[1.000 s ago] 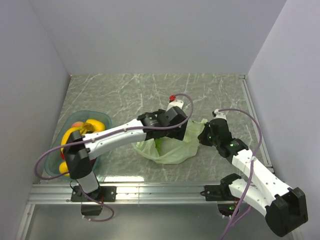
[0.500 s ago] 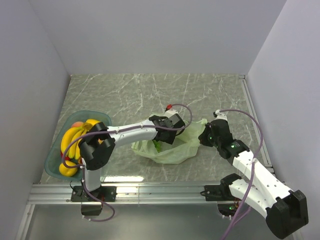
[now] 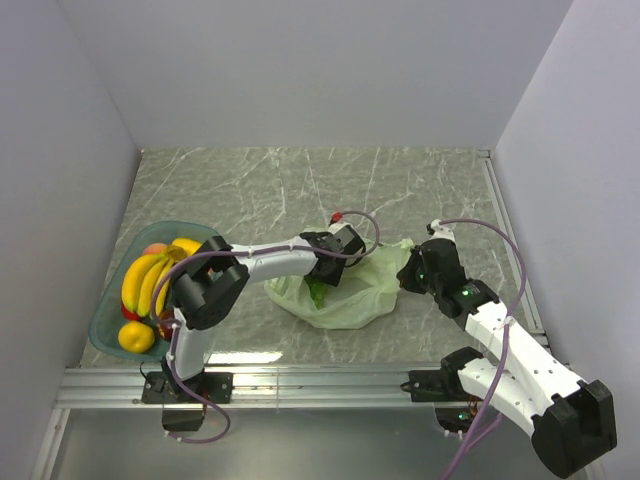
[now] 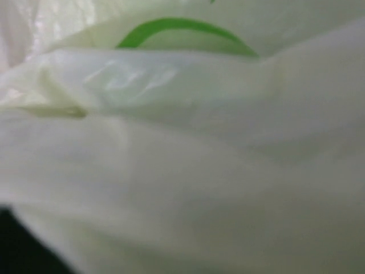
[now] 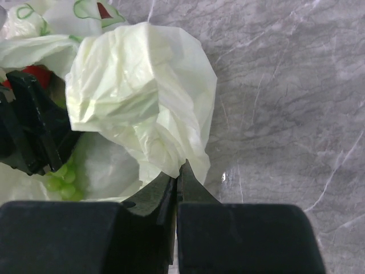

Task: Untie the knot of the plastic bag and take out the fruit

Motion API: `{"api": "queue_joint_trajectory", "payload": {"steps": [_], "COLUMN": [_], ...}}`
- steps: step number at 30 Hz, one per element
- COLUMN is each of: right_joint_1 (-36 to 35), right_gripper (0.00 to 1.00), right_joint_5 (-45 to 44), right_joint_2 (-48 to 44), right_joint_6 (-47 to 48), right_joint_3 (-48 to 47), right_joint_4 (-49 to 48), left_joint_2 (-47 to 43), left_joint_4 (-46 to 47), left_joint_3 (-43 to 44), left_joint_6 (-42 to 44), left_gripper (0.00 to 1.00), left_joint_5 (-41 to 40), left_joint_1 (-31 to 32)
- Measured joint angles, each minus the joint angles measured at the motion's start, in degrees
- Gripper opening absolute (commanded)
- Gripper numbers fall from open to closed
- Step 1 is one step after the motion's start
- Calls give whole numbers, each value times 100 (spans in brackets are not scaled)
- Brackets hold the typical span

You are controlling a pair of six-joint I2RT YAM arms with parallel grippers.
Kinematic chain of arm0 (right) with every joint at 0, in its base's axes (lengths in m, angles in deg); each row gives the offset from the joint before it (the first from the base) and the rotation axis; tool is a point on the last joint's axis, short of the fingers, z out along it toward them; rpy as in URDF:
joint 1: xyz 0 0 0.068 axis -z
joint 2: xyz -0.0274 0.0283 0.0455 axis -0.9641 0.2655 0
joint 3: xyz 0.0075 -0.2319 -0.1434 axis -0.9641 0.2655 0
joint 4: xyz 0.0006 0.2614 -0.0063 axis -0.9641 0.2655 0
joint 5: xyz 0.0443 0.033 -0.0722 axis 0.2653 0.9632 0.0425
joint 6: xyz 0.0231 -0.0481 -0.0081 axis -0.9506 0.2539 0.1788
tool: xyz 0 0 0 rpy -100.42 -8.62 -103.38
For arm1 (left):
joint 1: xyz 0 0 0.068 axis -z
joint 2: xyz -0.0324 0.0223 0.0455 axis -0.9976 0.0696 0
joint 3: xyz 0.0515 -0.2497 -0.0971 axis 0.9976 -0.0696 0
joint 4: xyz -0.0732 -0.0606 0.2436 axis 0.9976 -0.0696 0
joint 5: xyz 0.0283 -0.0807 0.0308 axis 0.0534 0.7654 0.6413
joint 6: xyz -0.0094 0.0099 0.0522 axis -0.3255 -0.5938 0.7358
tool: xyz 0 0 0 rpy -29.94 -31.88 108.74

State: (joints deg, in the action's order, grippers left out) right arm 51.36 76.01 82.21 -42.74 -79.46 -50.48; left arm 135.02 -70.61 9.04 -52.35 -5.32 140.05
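Observation:
The pale-green plastic bag [image 3: 352, 297] lies crumpled mid-table, its mouth facing up. No tied knot shows. My left gripper [image 3: 321, 273] is pushed into the bag's mouth, its fingers hidden by plastic. The left wrist view shows only blurred bag film [image 4: 182, 171] and a green curve [image 4: 182, 25]. My right gripper [image 3: 405, 272] is shut on the bag's right edge; in the right wrist view the closed tips [image 5: 181, 168] pinch a fold of the bag [image 5: 142, 85]. A small green fruit [image 5: 61, 178] shows inside the bag next to the left gripper's black body [image 5: 28, 125].
A teal-blue tray [image 3: 205, 232] stands at the left edge and holds yellow bananas [image 3: 145, 280], a yellow round fruit [image 3: 135, 337] and other fruit. White walls close in the left, back and right. A metal rail runs along the near edge.
My left arm has folded back and its gripper has moved down and left, deeper into the bag's mouth. The bag has shifted slightly. My right gripper has kept its hold in place.

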Motion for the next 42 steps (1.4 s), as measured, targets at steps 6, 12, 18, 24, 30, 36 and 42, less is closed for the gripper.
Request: {"api": "queue_joint_trajectory", "payload": {"steps": [6, 12, 18, 24, 30, 36, 42], "right_joint_1": [0, 0, 0, 0, 0, 0, 0], "right_gripper": [0, 0, 0, 0, 0, 0, 0], "right_joint_5": [-17, -17, -20, -17, -20, -15, -15], "right_joint_2": [0, 31, 118, 160, 157, 151, 151], "right_joint_6": [-17, -22, -20, -22, -44, -63, -61], "right_joint_3": [0, 0, 0, 0, 0, 2, 33], "right_joint_4": [0, -2, -4, -7, -15, -35, -48], "left_joint_2": [-46, -684, -2061, -3045, -3805, -4686, -5193], "left_joint_4": [4, 195, 831, 1436, 1585, 938, -439], "left_joint_3": [-44, -282, -656, -682, -966, -999, -911], "left_joint_6": [39, 289, 529, 479, 66, -470, -905], "left_gripper": [13, 13, 12, 9, 7, 7, 13], "left_joint_5": [188, 678, 1604, 1893, 1731, 1067, 195], "left_joint_1": [33, 350, 531, 380, -367, -1921, -3364]}}
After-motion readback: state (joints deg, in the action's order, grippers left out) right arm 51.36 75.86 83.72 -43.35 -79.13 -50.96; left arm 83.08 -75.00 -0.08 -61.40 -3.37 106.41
